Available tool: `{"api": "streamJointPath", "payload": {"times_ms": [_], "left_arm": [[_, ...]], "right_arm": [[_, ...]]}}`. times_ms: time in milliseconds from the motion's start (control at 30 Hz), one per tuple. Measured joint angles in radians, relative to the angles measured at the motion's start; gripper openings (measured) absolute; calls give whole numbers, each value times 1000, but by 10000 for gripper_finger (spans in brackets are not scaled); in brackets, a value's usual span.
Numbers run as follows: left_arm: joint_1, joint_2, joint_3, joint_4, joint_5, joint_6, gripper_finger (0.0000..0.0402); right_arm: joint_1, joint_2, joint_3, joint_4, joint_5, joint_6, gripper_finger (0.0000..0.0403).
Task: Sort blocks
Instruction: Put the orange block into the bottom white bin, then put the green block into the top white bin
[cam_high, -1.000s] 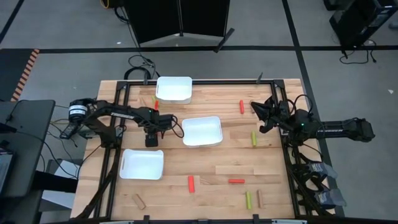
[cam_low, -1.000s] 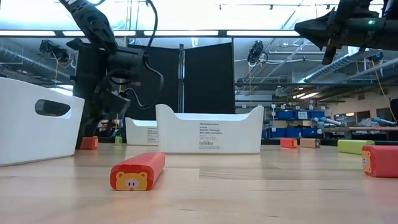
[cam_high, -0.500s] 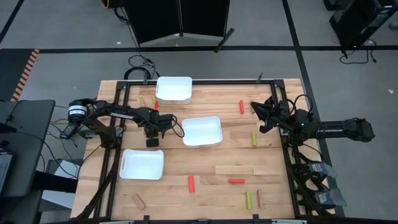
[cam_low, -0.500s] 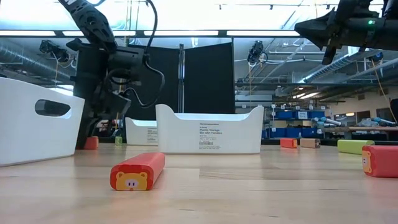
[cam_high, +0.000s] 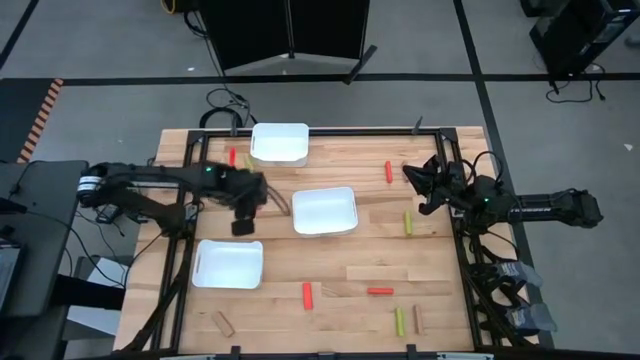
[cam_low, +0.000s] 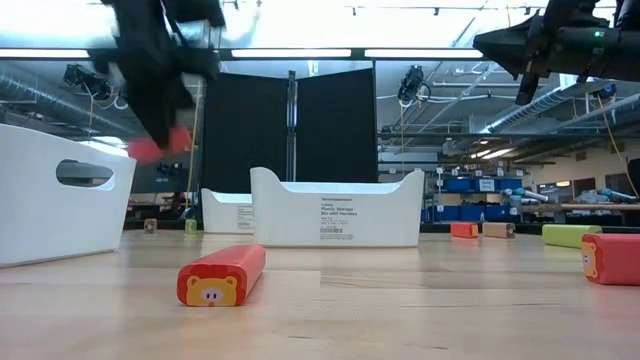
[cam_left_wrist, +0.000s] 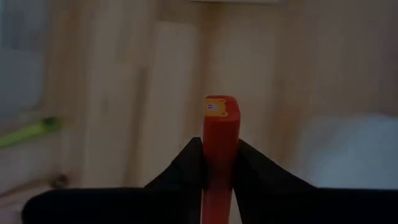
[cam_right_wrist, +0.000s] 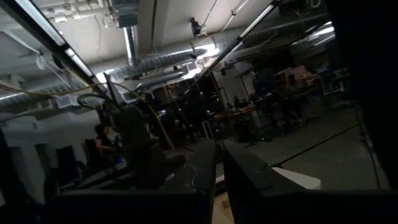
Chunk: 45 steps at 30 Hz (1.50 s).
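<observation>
Red stick-shaped wooden block (cam_left_wrist: 219, 155) is clamped between the left gripper's (cam_high: 243, 226) fingers (cam_left_wrist: 180, 168), its end projecting beyond the tips, raised above the bench (cam_high: 440, 270) just left of the middle white rectangular tray (cam_high: 324, 211). Recommended: carry level, centre over the correct tray before releasing. Right gripper (cam_high: 418, 188) idles right of that tray, fingers nearly closed, empty.

high view hangs above, looks straight down on whole pale wooden slatted table (cam_high: 380, 250); low view sits at tabletop height, faces level across it into room; both catch middle white rectangular plastic tray (cam_high: 324, 211) (cam_low: 335, 210); left wrist cam super close, looks down at tabletop; right wrist cam aims out at room and ceiling pipes
</observation>
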Motion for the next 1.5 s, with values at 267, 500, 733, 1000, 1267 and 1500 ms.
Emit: {"api": "streamJointPath", "payload": {"times_ms": [267, 500, 733, 1000, 1267, 1500], "left_arm": [[-342, -13, 66, -160, 110, -252, 64], [-521, -14, -23, -50, 140, -485, 64], [-575, 18, -109, 47, 124, -625, 88], [-594, 32, -109, 43, 89, -687, 255], [-593, 29, 4, 48, -197, -655, 307], [-475, 28, 33, 110, -416, -560, 304]], "right_arm": [[0, 62, 0, 34, -50, -1, 42], [0, 164, 89, 59, -112, -44, 42], [1, 318, 384, -377, -78, -78, 52], [6, 518, 687, -1034, 76, 47, 104], [101, 657, 780, -1523, 200, 482, 122], [201, 725, 781, -1821, 205, 909, 127]]}}
